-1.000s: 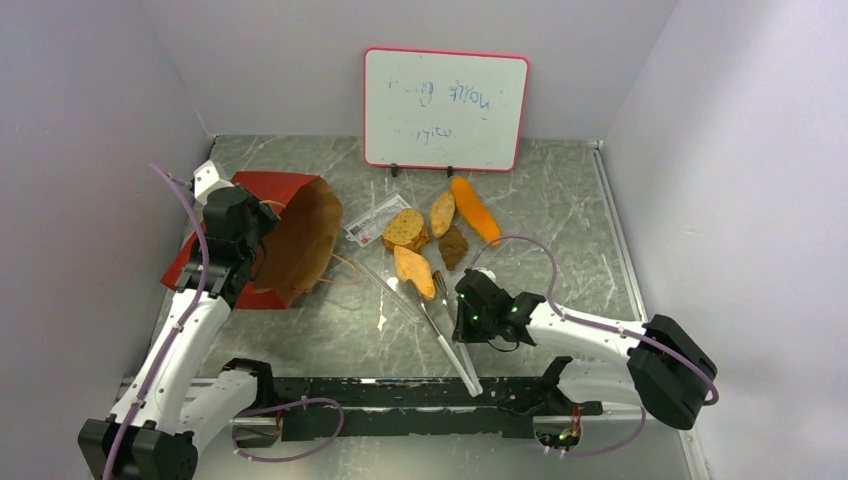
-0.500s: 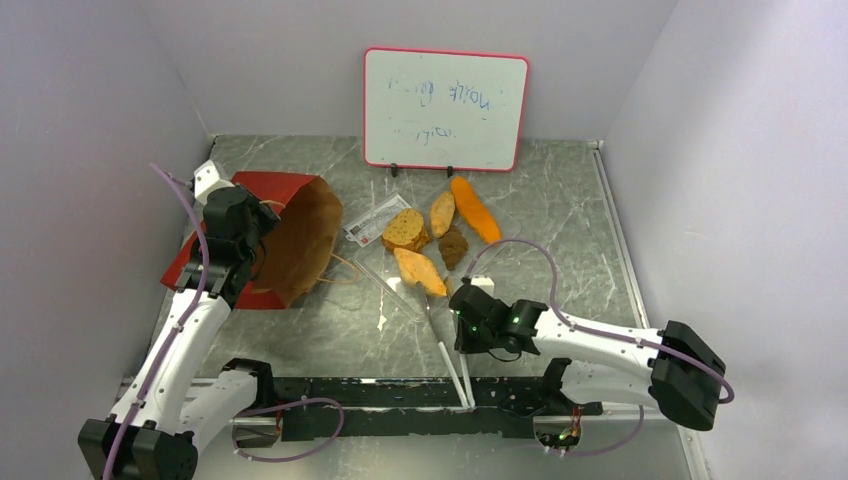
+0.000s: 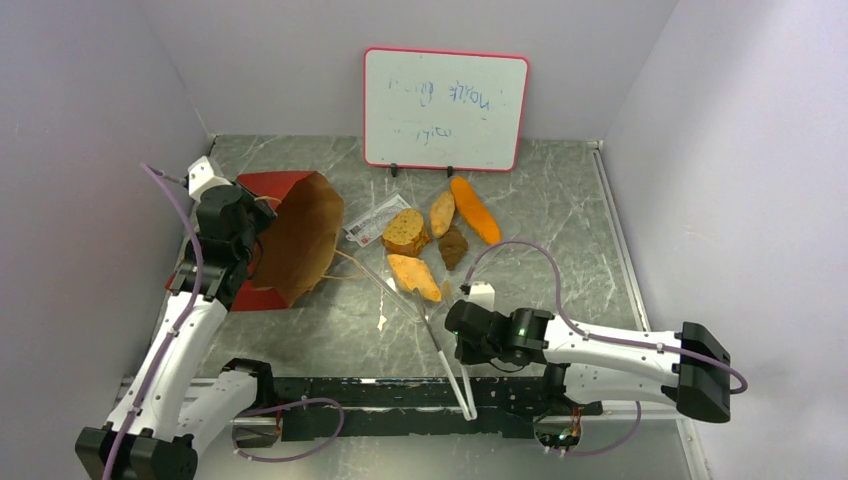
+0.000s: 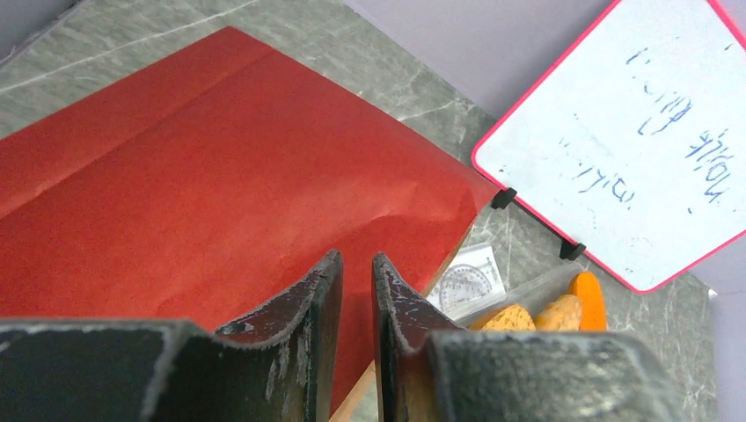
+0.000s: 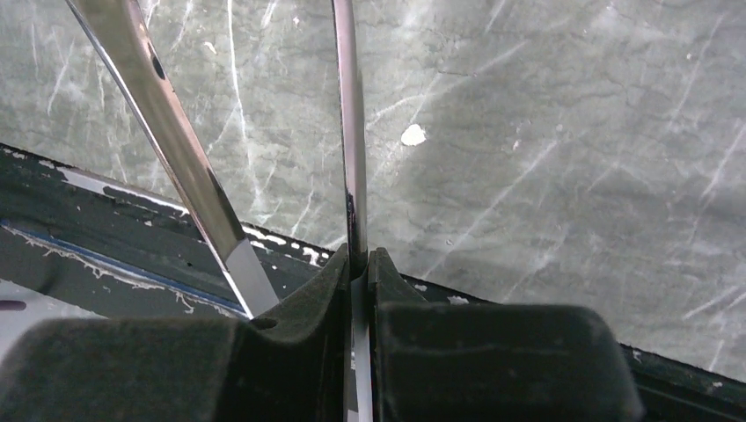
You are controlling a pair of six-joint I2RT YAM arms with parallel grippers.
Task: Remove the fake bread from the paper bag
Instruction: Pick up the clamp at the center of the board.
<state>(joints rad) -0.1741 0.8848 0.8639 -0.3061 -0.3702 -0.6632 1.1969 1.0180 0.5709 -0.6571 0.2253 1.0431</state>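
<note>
Red paper bag (image 3: 295,235) beneath nearly closed left gripper (image 4: 356,259) | right gripper (image 5: 359,257) clamps steel tongs (image 5: 350,132) | yellow-orange bread wedge (image 3: 413,275) beyond tong tips

Matt red paper on the bag (image 4: 220,202), brown kraft inside. The tongs (image 5: 352,132) gleam, smooth polished metal. Scuffed, marbled grey table (image 5: 572,132).

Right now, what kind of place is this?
Most likely a robot test booth, not a kitchen. Plain pale walls close in a table with a left arm and a right arm bolted at its near edge, and a whiteboard with handwritten notes stands at the back.
</note>
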